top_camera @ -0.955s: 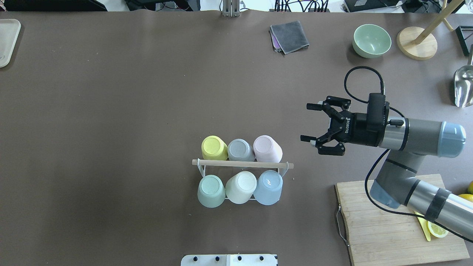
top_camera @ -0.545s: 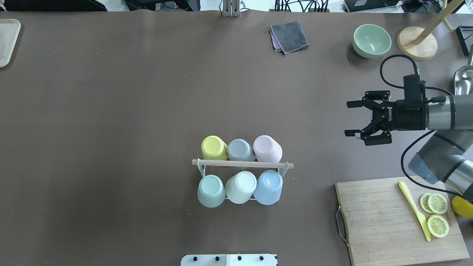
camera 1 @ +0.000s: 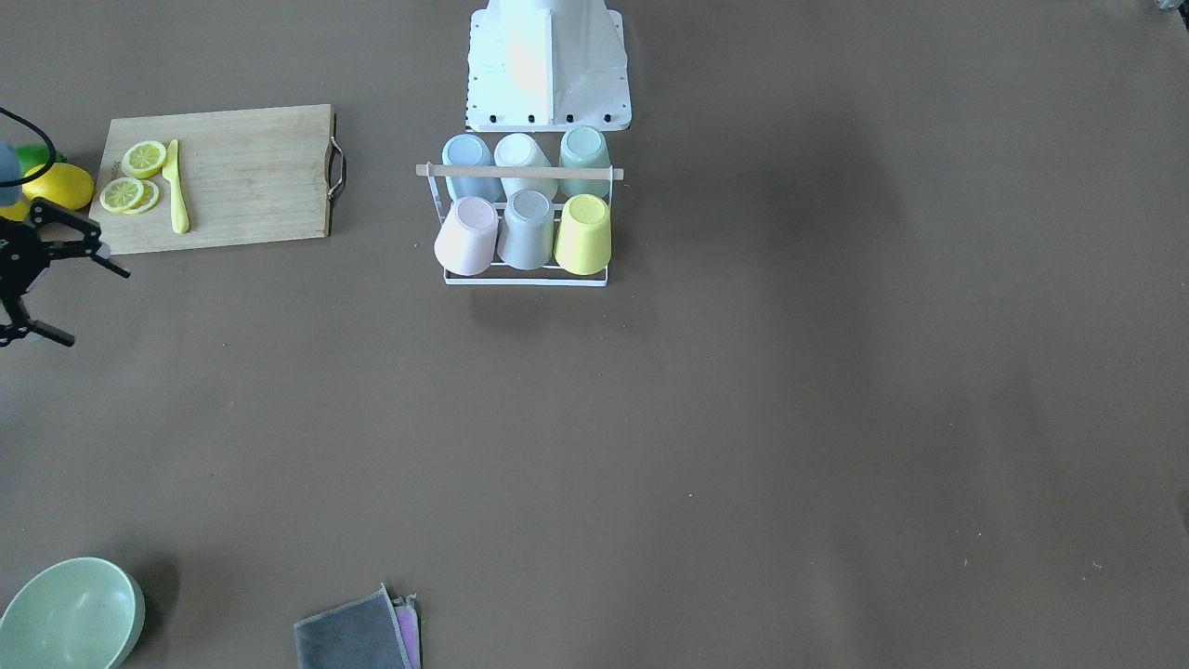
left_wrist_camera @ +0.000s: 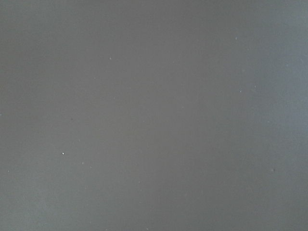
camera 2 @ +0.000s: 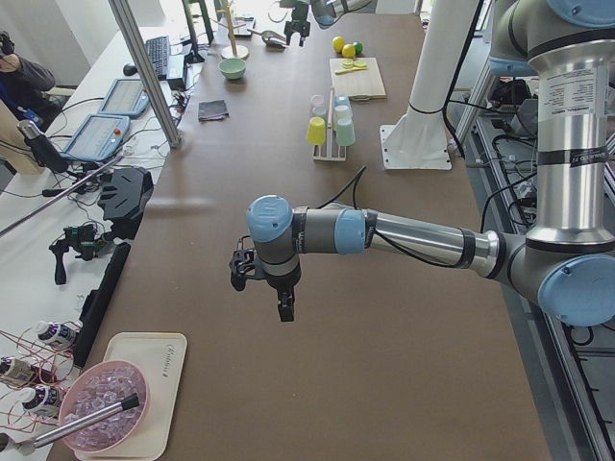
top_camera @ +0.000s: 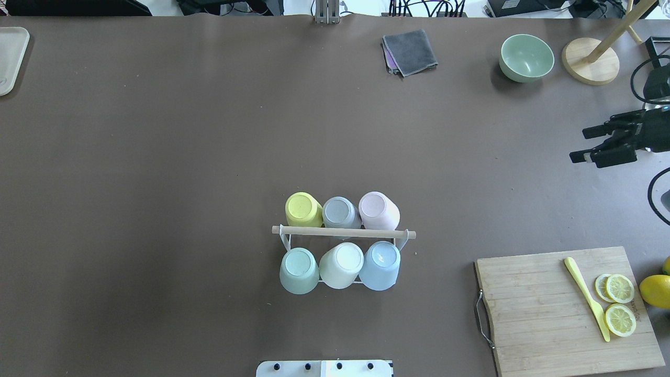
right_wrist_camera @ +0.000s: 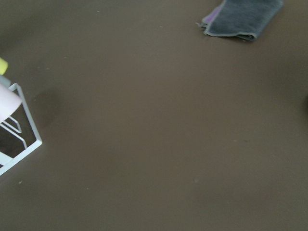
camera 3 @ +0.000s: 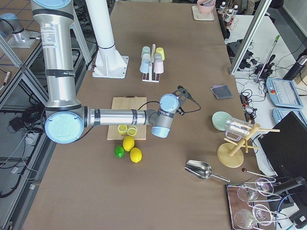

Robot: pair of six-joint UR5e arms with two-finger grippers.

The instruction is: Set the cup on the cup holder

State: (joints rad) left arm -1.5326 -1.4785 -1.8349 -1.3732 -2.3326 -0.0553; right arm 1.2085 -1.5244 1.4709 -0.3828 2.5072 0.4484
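Observation:
The cup holder (top_camera: 344, 233), a white wire rack with a wooden rod on top, stands at the table's near middle. Six cups sit upside down on it: yellow (top_camera: 302, 208), grey (top_camera: 339, 212) and pink (top_camera: 378, 209) in the far row, green (top_camera: 298, 269), cream (top_camera: 341, 264) and blue (top_camera: 380, 264) in the near row. My right gripper (top_camera: 581, 144) is open and empty, far to the rack's right at the view's edge. My left gripper (camera 2: 264, 293) shows only in the exterior left view, high over bare table; I cannot tell whether it is open or shut.
A wooden cutting board (top_camera: 534, 309) with lemon slices and a yellow knife lies at the near right. A green bowl (top_camera: 526, 56), a wooden stand base (top_camera: 590, 60) and a grey cloth (top_camera: 410, 51) sit at the far side. A tray (top_camera: 10, 57) is far left.
My right arm has pulled back to the right, away from the rack, with its gripper open and empty. The cutting board is now uncovered. The cups have not moved.

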